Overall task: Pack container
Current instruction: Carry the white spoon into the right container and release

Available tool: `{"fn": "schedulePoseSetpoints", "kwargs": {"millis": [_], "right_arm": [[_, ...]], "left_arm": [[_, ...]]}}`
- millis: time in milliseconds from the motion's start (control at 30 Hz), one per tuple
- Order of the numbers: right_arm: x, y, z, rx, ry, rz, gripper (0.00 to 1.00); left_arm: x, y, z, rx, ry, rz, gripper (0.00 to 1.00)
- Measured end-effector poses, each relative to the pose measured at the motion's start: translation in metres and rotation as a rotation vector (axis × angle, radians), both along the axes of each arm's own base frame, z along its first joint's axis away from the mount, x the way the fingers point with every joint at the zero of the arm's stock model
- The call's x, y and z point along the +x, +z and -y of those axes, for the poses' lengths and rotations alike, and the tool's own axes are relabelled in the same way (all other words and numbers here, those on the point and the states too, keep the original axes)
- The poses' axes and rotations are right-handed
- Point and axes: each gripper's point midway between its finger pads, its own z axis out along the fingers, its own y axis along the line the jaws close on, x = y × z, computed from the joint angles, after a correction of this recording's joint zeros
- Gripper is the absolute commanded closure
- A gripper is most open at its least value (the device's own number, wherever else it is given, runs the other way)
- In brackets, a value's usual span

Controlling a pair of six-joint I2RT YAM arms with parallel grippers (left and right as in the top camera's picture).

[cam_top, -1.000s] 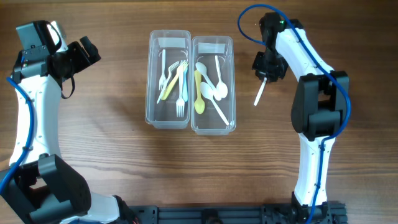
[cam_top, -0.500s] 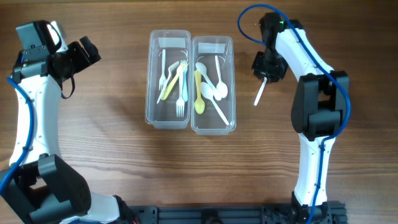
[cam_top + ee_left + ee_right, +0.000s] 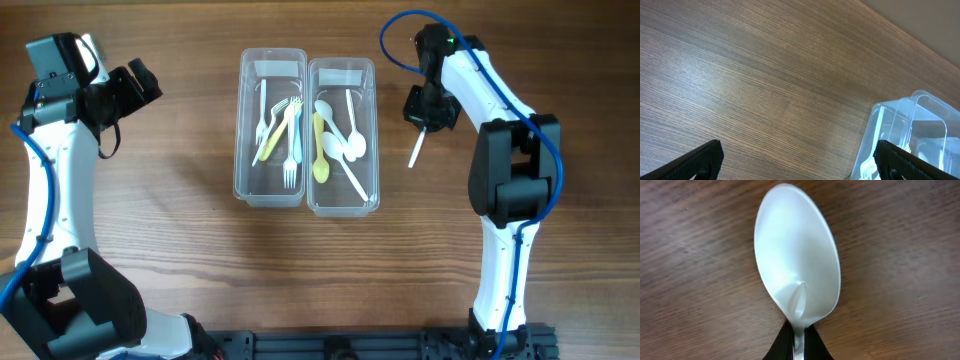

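Note:
Two clear plastic containers stand side by side at the table's middle. The left container holds several forks. The right container holds several spoons. My right gripper is to the right of the right container and is shut on a white plastic spoon. In the right wrist view the spoon's bowl fills the frame and my fingertips pinch its neck. My left gripper is open and empty at the far left. Its fingers frame bare wood, with a container's corner at the right.
The wooden table surrounds the containers. The right arm's column stands at the right, and the left arm runs down the left edge.
My right gripper with the white spoon has hardly moved. The left arm has not moved.

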Motion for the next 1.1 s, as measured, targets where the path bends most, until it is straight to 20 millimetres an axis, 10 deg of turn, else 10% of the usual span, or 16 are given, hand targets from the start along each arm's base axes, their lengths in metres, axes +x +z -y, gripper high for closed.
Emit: {"fn": "schedulePoseSetpoints", "kwargs": {"millis": [200, 300, 400, 500, 833, 1100], "right_arm": [[0.018, 0.043, 0.009, -0.057, 0.016, 0.078, 0.96], [0.044, 0.115, -0.003, -0.025, 0.029, 0.28, 0.96], [0.054, 0.229, -0.044, 0.069, 0.098, 0.584, 0.96], [0.034, 0.274, -0.098, 0.154, 0.217, 0.677, 0.96], [0.014, 0.151, -0.161, 0.142, 0.371, 0.394, 0.94], [0.018, 0.14, -0.164, 0.142, 0.391, 0.388, 0.35]], "left_arm": [[0.0, 0.0, 0.0, 0.0, 0.0, 0.0, 0.0], [0.0, 0.0, 0.0, 0.0, 0.0, 0.0, 0.0], [0.0, 0.0, 0.0, 0.0, 0.0, 0.0, 0.0], [0.0, 0.0, 0.0, 0.0, -0.001, 0.0, 0.0], [0.0, 0.0, 0.0, 0.0, 0.0, 0.0, 0.0], [0.0, 0.0, 0.0, 0.0, 0.0, 0.0, 0.0]]}}
